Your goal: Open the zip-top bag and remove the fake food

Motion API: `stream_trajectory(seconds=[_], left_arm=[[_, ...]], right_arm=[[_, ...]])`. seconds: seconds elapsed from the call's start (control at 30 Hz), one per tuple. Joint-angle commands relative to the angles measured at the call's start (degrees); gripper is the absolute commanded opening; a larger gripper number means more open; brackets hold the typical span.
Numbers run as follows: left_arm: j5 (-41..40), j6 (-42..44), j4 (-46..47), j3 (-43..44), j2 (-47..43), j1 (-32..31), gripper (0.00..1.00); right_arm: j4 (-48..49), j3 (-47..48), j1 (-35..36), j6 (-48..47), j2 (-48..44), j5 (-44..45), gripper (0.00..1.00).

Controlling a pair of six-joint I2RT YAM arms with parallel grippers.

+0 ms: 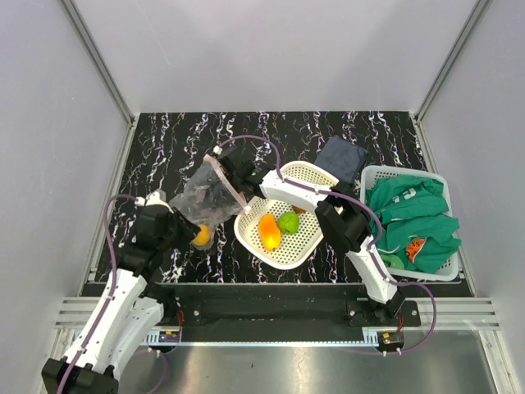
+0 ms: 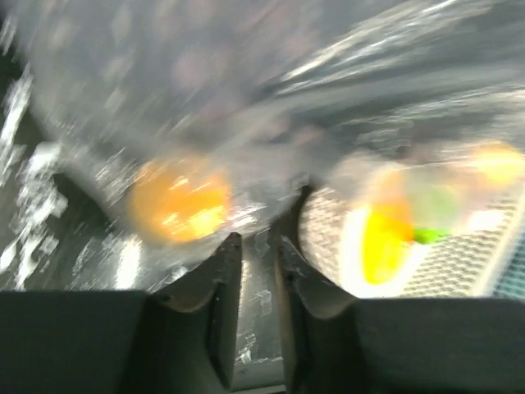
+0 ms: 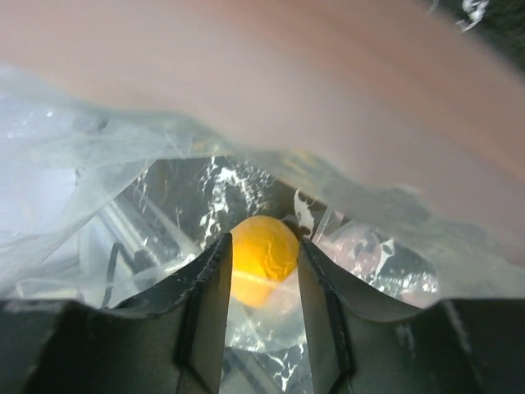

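Top external: you have the zip-top bag (image 1: 205, 195) between both arms over the black marbled table (image 1: 164, 139), just left of the white mesh basket (image 1: 287, 261). Its pink zip strip (image 1: 228, 182) runs tilted along the bag's right edge, at the right gripper (image 1: 234, 175). The left gripper (image 1: 184, 220) meets the bag's lower end.

Fake food: one orange fruit (image 1: 201, 236) sits in the bottom of the bag, just beside your left gripper. Two pieces lie in the basket, a yellow-orange piece (image 1: 268, 231) and a green round piece (image 1: 288, 222), side by side. Another orange bit behind them is mostly hidden by the right arm.

Left wrist: heavy blur. Your fingers (image 2: 220, 283) are nearly together but empty in front of the bag's film, with only a slim slit between them.

Right wrist: the zip strip fills the top, out of focus. A gap shows between your fingers (image 3: 205, 304), with the orange fruit seen through the plastic beyond. You cannot tell whether they clamp the film.

Far right: a dark blue cloth (image 1: 344, 158), and a second basket (image 1: 402, 170) holding green clothing (image 1: 410, 213).
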Motion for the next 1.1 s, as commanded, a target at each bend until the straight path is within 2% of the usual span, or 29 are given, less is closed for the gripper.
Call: stream_trajectory(seconds=[0.0,0.1,0.23,0.5,0.7,0.77,0.83,0.9,0.97,1.07], left_arm=[[-4.8,-7.2,2.2,-4.5,-1.6,-0.1,0.22],[-4.4,-9.0,3.9,-7.6,-1.3,-0.1,0.18],[-6.8,-8.2,7.0,-11.4,0.0,-0.1,0.19],[-12.1,-5.8,14.8,-12.7,7.4,-0.1,0.19],[-13.0,-4.6,20.8,-13.1,13.9,-0.1,0.17],[-13.7,-4.4,21.6,-13.1,15.0,0.0,0.16],[-12.4,-3.1,23.1,-13.4,14.4,0.0,0.07],[-12.3,-2.3,22.5,-12.7,12.0,0.0,0.05],[-13.9,-2.1,20.1,-12.4,9.4,0.0,0.07],[-17.6,-3.8,16.7,-12.0,5.2,0.5,0.15]], right_arm=[[2.0,0.7,-0.2,-2.6,-0.8,-5.6,0.47],[2.0,0.6,-0.3,-3.3,-0.8,-7.3,0.49],[2.1,0.4,-0.2,-4.0,-0.1,-9.1,0.52],[1.8,1.4,0.0,-4.3,2.8,-11.0,0.65],[0.7,5.1,0.2,-4.3,7.5,-11.1,0.63],[0.1,6.5,0.2,-4.3,8.7,-10.5,0.60],[0.0,6.9,0.2,-4.2,8.9,-10.0,0.58],[0.0,6.9,0.1,-4.7,8.6,-8.9,0.58],[0.0,6.8,0.0,-4.6,8.0,-8.3,0.58],[0.0,6.4,-0.2,-4.7,6.6,-7.4,0.59]])
